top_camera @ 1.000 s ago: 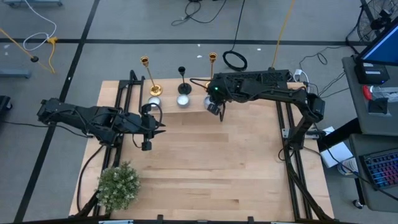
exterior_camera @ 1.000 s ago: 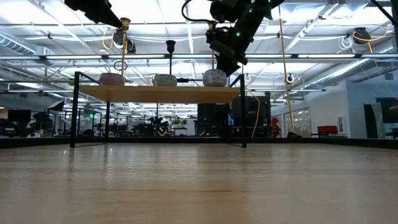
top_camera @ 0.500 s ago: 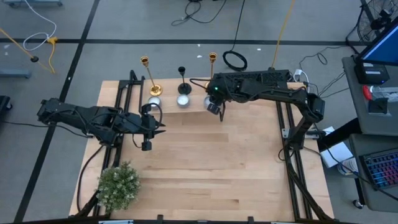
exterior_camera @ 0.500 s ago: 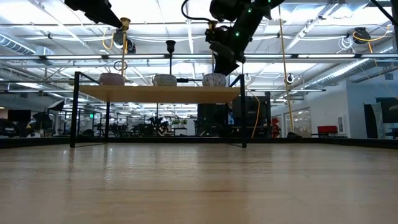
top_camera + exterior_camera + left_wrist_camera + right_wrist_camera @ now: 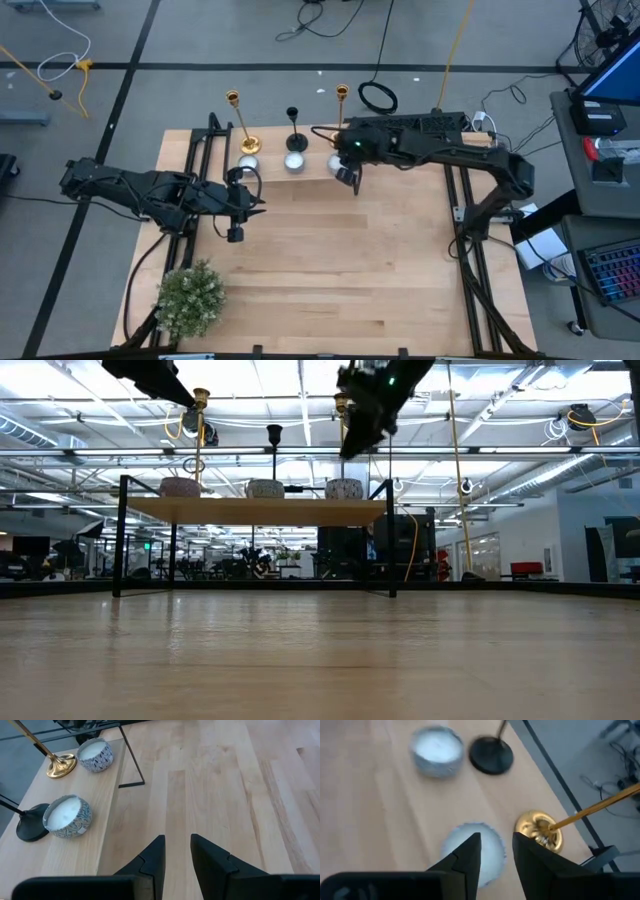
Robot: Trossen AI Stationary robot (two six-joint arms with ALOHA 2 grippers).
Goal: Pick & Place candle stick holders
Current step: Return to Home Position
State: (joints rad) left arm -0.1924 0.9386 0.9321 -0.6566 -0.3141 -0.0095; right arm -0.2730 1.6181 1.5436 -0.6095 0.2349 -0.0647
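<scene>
A robotics lab: loose cables on grey floor, a keyboard, ceiling strip lights.

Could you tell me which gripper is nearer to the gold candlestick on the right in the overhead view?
Right. The right gripper hovers just beside the gold candlestick; the left gripper is farther off, near the row's other end.

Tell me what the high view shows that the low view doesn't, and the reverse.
Only the high view: the plant at a table corner, and cables on the floor. Only the low view: the shelf's legs lifting it off the table. Both: three candle stick holders, three candles, the right gripper above the rightmost candle, the left arm farther left.
</scene>
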